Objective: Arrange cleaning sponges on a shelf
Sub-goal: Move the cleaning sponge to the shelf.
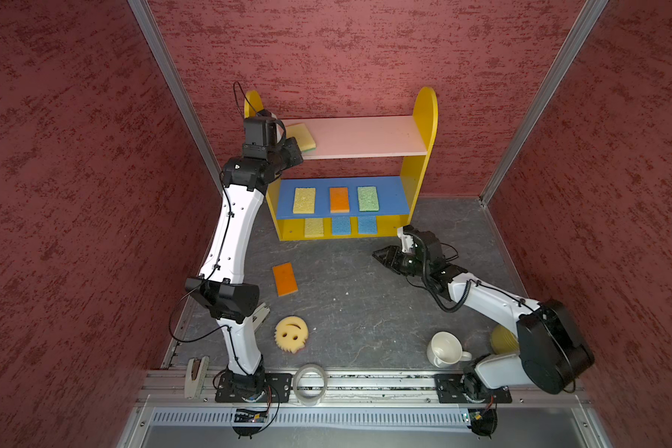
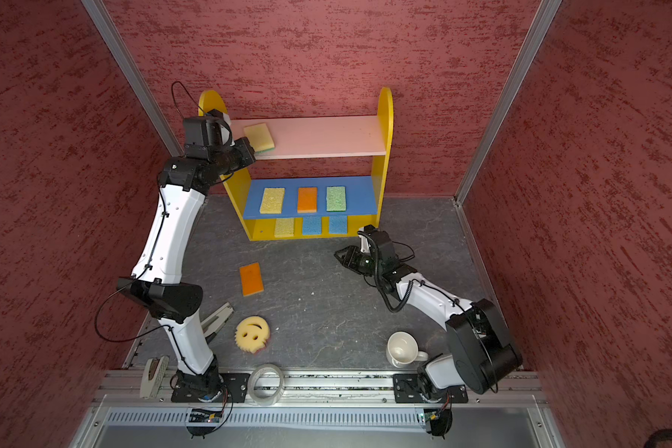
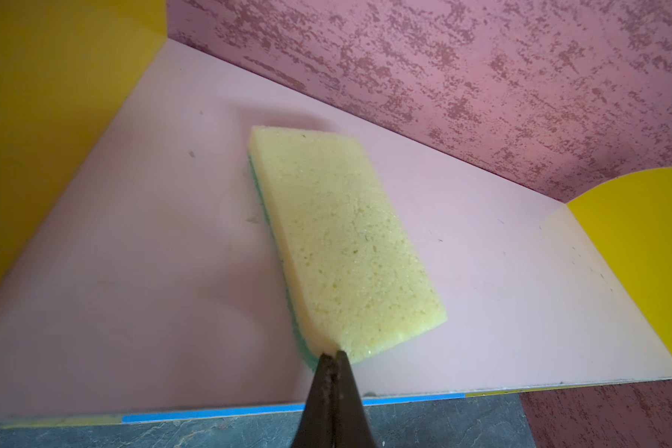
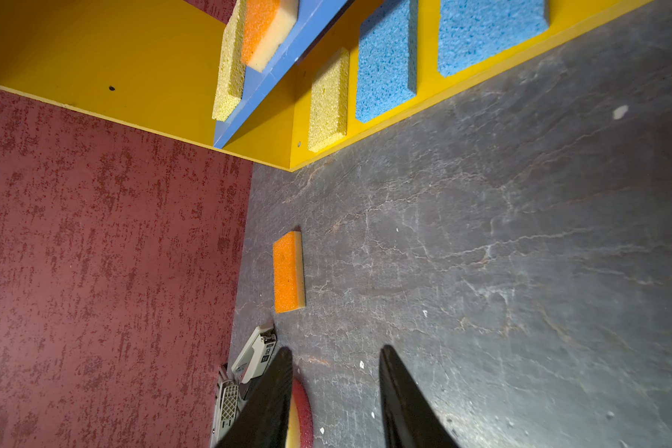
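Note:
The shelf stands at the back wall. A yellow, green-backed sponge lies at the left end of its pink upper board, and my left gripper is shut, its tips at the sponge's near corner. The blue middle board carries yellow, orange and green sponges. The base holds one yellow and two blue sponges. An orange sponge and the round smiley sponge lie on the table. My right gripper hovers open and holds nothing, right of the shelf's front.
A white mug stands upright near the right arm's base. A clear tape ring rests on the front rail. A stapler sits behind the left arm. Red walls close in on both sides.

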Robot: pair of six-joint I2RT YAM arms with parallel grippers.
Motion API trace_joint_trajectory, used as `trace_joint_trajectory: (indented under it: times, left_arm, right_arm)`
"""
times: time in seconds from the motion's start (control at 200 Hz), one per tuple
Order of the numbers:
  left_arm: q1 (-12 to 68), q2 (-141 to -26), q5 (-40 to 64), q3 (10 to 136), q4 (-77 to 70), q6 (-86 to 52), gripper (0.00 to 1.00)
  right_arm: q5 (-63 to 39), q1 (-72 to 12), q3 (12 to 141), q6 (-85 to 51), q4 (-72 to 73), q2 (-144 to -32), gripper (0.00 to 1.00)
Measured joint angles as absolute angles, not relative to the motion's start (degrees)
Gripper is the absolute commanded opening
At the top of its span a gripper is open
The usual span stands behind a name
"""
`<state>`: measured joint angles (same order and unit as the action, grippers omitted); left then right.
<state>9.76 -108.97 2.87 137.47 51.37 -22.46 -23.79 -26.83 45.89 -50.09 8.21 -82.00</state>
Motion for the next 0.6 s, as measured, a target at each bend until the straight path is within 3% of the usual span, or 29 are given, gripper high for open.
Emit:
trace_joint_trajectory:
  times: [0.601]
  left_arm:
    - [7.77,-109.45,9.58,141.97,53.28,-20.38,0.02]
  right_arm:
    - [-24.4,-26.83,45.23,-51.72,10.7,-82.52,0.39]
